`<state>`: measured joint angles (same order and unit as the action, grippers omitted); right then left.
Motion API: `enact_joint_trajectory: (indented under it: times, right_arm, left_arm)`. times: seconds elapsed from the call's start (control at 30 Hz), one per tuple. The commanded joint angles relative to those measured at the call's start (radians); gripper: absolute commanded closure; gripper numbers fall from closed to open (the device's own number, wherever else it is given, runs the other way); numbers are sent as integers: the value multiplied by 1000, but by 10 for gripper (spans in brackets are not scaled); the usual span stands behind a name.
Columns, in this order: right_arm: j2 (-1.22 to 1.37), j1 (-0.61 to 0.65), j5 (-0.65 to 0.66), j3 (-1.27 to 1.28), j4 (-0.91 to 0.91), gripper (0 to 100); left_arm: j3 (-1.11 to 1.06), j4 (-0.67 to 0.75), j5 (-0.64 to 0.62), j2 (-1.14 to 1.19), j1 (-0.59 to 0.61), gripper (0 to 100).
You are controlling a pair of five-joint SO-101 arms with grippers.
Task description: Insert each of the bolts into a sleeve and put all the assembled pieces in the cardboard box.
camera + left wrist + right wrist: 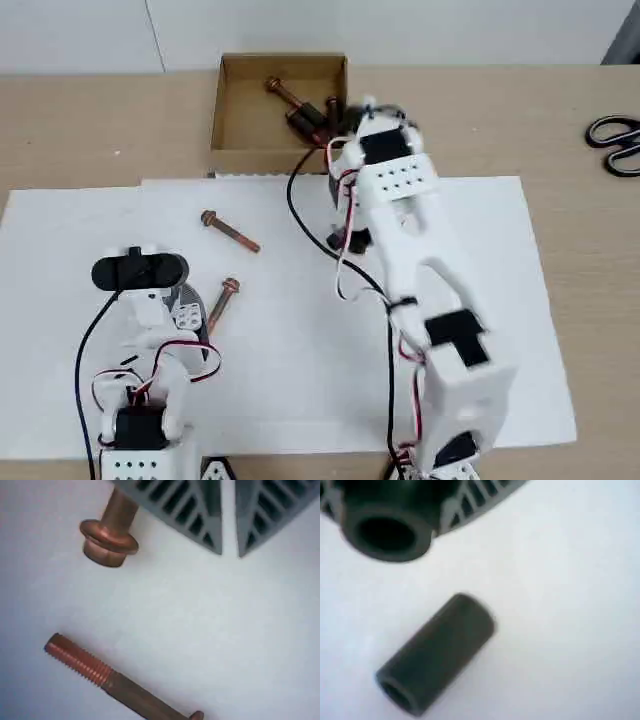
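Two copper bolts lie on the white sheet. One bolt (pixel 230 231) (pixel 112 682) lies mid-sheet; the other bolt (pixel 222 303) (pixel 107 539) lies right beside my left gripper (pixel 185 305) (pixel 230 535). That gripper's grey fingers stand a thin gap apart with nothing between them. My right gripper (pixel 395 500) is low over the sheet, just in front of the cardboard box (pixel 225 100), and is shut on a black sleeve (pixel 385 532). A second black sleeve (pixel 435 655) (pixel 350 240) lies loose on the sheet close by. Assembled bolts with sleeves (pixel 300 110) lie inside the box.
The white sheet (pixel 480 300) covers most of the wooden table. Scissors (pixel 615 140) lie at the far right edge. The right arm stretches across the sheet's right half toward the box, with black and red cables hanging beside it.
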<state>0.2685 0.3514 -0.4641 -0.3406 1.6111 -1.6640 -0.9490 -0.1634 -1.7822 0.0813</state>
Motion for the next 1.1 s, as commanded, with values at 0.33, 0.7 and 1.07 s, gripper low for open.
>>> enact_joint_trajectory:
  times: [0.33,0.7,1.07]
  right_arm:
    - [-568,-94,66,34,65,995]
    - [-1013,-274,64,535,15,995]
    - [-1293,-443,91,895,-53,995]
  left_arm:
    - [5,21,3,-8,6,994]
    - [153,-101,2,-2,6,994]
    - [615,-281,3,298,0,994]
